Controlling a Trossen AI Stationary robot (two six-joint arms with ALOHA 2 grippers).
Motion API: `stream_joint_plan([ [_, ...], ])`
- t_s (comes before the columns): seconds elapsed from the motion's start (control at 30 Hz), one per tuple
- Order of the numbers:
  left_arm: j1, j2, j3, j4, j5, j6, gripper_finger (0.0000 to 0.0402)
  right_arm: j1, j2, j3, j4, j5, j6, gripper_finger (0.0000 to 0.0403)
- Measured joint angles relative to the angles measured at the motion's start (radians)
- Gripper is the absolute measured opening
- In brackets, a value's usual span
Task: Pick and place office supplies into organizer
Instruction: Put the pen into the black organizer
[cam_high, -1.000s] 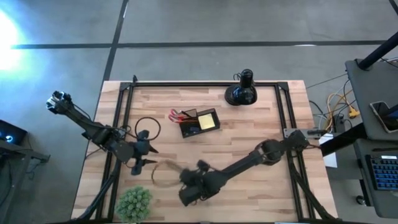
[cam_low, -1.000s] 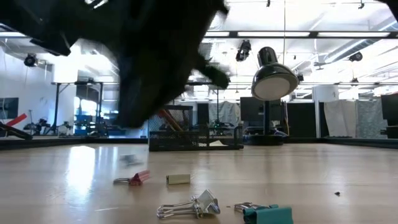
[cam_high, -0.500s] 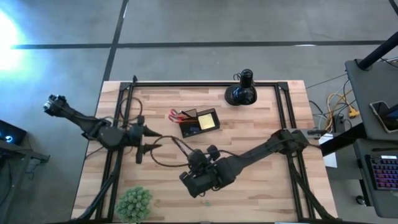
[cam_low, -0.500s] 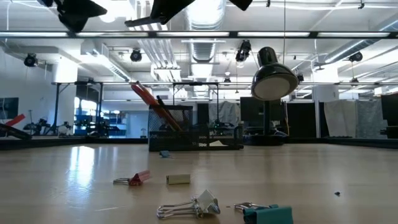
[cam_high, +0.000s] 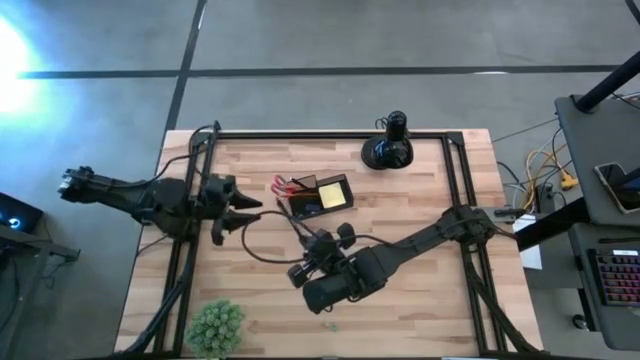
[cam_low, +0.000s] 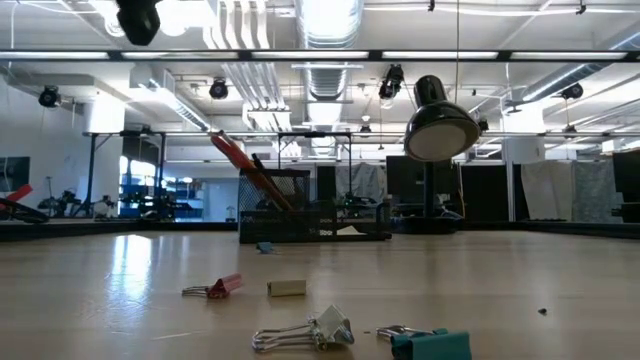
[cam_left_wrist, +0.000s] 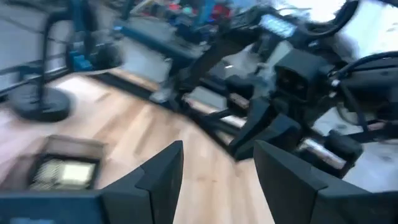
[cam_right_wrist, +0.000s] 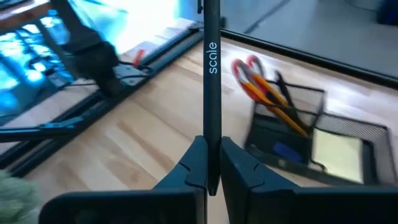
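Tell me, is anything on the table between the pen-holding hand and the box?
No. In the high view, only a black cable hangs over the bare wood between the right hand, gripping a black pen, and the organizer.

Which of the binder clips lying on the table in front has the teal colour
The binder clip at the front right edge of the low view is teal. The one beside it is silver-white, and the small clip farther back left is red.

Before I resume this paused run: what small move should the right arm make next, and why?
Probably hold the black pen still for the left gripper to take: the right gripper has its jaws shut on it, and the left gripper faces it, part open.
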Motion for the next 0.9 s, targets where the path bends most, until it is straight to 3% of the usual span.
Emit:
stream_joint_plan([
  [0.17, 0.063, 0.108, 0.000, 0.133, 0.101, -0.025, 0.0183, 0.000, -0.002, 0.000, 0.136, -0.022, -0.124, 0.0012],
  [0.63, 0.160, 0.198, 0.000, 0.312, 0.200, -0.050, 0.0180, 0.002, -0.012, -0.001, 0.140, -0.021, -0.155, 0.0013],
  [0.73, 0.170, 0.215, 0.000, 0.313, 0.222, -0.052, 0.0156, 0.002, -0.012, -0.003, 0.136, -0.020, -0.160, 0.0013],
  [0.9, 0.173, 0.231, 0.000, 0.314, 0.239, -0.045, 0.0074, -0.008, -0.012, -0.005, 0.106, -0.014, -0.150, 0.0013],
])
